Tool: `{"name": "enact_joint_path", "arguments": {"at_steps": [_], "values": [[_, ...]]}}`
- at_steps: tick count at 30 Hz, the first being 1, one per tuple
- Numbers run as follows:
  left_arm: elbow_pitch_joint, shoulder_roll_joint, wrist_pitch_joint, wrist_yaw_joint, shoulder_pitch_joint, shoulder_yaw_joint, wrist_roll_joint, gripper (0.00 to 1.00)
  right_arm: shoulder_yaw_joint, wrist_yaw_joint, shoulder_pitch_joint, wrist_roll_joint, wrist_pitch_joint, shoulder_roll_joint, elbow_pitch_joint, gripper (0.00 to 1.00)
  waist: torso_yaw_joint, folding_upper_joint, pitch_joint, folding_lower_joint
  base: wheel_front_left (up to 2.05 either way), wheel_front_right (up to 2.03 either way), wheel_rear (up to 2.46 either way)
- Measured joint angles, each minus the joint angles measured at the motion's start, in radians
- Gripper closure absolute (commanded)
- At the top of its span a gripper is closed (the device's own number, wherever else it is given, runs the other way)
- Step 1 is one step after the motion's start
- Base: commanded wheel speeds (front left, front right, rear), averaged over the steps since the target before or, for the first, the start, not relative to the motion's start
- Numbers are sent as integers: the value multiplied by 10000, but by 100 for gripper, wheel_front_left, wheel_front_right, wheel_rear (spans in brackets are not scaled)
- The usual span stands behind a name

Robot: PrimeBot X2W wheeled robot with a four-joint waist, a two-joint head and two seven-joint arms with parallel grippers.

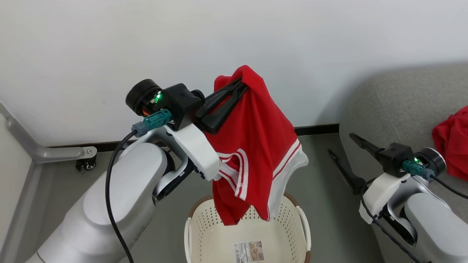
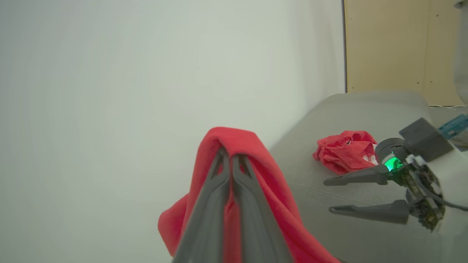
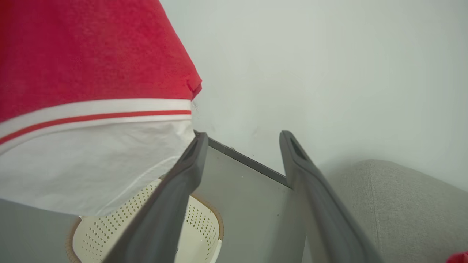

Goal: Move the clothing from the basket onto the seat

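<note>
Metal frame [image 1: 47, 152]: grey bracket with a small caster, at the foot of the white wall [image 1: 234, 36], well to the left of the left jaws and lower.
Left forearm [image 1: 120, 197]: pale housing rising from the lower left. A black cable [image 1: 107, 190] runs along it to a teal connector behind the jaws.
Left gripper [image 1: 239, 84] [image 2: 230, 157]: raised in front of the wall. Both dark fingers are pressed together and clamp red fabric at the tips.
Held garment [image 1: 256, 146] [image 2: 234, 137] [image 3: 91, 54]: bright red with a white panel and red-and-white stripe trim. Its top fold is pinched between the left jaws. The fabric drapes over both sides of the fingers and hangs down from them, apart from the right jaws.
Basket [image 1: 204, 233] [image 3: 95, 233]: cream perforated plastic with a brown rim, directly below the left jaws. The hem of the held garment hangs over its opening, but the views do not show whether the two touch. A label sticker [image 1: 249, 252] lies on its bottom.
Floor [image 1: 321, 204]: grey, between the basket and the right jaws.
Right gripper [image 1: 340, 143] [image 2: 328, 196] [image 3: 244, 136]: low, to the right of the basket. The fingers are spread apart with nothing between them, and the tips point toward the wall.
Seat [image 1: 395, 109] [image 2: 329, 241] [image 3: 402, 204]: grey upholstered cushion, just beside and to the right of the right jaws.
Second garment [image 1: 451, 142] [image 2: 345, 149]: crumpled red fabric lying on the seat, to the right of the right jaws and apart from them.
</note>
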Motion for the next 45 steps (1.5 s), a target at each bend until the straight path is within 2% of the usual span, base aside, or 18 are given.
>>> {"name": "enact_joint_path", "arguments": {"at_steps": [6,18,23,26,31,32,33,35,37,38,39,41,45], "values": [[-372,-63,173,0,11,-268,-203,100,1486,0,-400,892,215,-153,90,0,209,0,-258,0,0,0,0],[-1034,-234,495,-2,23,-663,-391,100,4073,0,-1104,2901,458,-876,19,0,678,0,-501,0,0,0,0],[-1143,-230,577,-2,33,-750,-472,100,4849,0,-1586,3256,527,-1250,-81,0,807,0,-525,-1,0,0,0],[-1237,-224,610,-2,58,-794,-487,100,5683,0,-2191,3275,525,-1538,-150,0,904,0,-521,0,0,0,0],[-1312,-188,698,-2,161,-830,-522,100,6412,0,-2724,3227,414,-1561,-173,0,967,0,-485,0,0,0,0],[-1315,-173,706,-2,184,-832,-562,100,6493,0,-2825,3227,366,-1538,-155,29,978,0,-474,-1,0,0,0],[-1317,-153,708,0,196,-832,-573,100,6577,0,-2922,3227,288,-1513,-140,51,988,0,-464,0,0,0,0],[-1327,-104,773,-2,205,-830,-579,100,6730,0,-3102,3210,180,-1427,-86,58,1003,0,-443,0,0,0,0],[-1333,-35,784,-2,228,-826,-614,100,6905,0,-3243,3141,153,-1319,-8,60,1005,0,-422,0,0,0,0],[-1336,0,786,-2,250,-821,-637,100,6953,0,-3278,3131,79,-1264,38,65,1001,0,-412,0,0,0,0],[-1342,27,790,0,278,-815,-663,100,6987,0,-3304,3122,71,-1214,73,73,994,0,-402,0,0,0,0],[-1365,59,794,0,362,-802,-669,100,7051,0,-3338,3022,-12,-1126,165,100,972,0,-379,0,0,0,0],[-1379,117,876,12,416,-769,-679,100,7241,0,-3427,2955,-15,-966,307,100,905,0,-329,0,0,0,0]]}}
